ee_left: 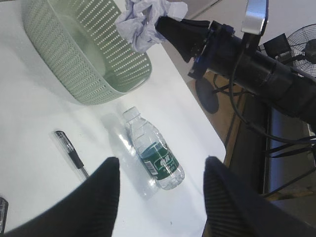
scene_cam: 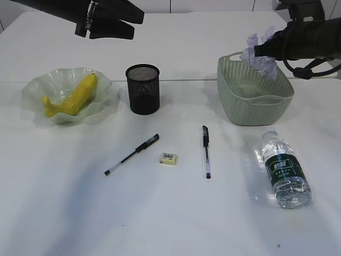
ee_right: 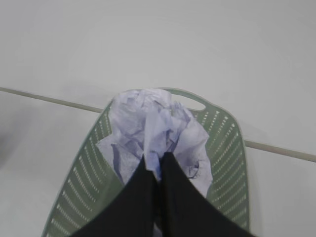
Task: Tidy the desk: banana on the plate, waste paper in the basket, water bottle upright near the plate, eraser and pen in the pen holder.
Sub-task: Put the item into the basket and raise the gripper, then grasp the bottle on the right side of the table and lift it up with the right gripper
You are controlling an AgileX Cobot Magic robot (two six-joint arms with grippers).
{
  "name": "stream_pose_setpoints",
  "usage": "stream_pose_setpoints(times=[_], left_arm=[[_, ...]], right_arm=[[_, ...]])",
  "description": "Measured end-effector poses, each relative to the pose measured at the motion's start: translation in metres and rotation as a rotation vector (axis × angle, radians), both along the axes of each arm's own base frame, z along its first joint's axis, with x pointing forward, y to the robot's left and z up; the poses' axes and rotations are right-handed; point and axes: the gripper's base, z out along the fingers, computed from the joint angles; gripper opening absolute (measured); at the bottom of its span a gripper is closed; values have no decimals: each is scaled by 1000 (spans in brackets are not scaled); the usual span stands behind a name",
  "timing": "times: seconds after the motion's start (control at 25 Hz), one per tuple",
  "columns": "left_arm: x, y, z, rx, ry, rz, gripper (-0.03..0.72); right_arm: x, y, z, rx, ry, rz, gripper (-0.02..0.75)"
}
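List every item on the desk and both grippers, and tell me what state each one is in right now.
banana: lying in the plate
waste paper: held above the basket
water bottle: on its side
two pens: flat on the desk
eraser: on the desk
pen holder: upright
left gripper: open, holding nothing
right gripper: shut on the paper

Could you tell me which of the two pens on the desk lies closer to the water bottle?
The right pen, lying almost straight front to back; the left pen lies diagonally beyond the eraser, farther from the bottle.
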Motion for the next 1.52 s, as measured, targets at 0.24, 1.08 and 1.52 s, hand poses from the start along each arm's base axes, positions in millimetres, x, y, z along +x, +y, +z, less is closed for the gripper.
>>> stream_pose_setpoints(times=[0.24,1.08,1.52], left_arm=[[0,0,0,0,0,0,381],[0,0,0,4,-1,0,381],[10,12,-2,249,-155,138,381]], right_arm=[[7,0,-11,-33,15,9,-13],[9,-1,-13,-47,18,1,280],[9,-5,-14,-37,33,-53,280]])
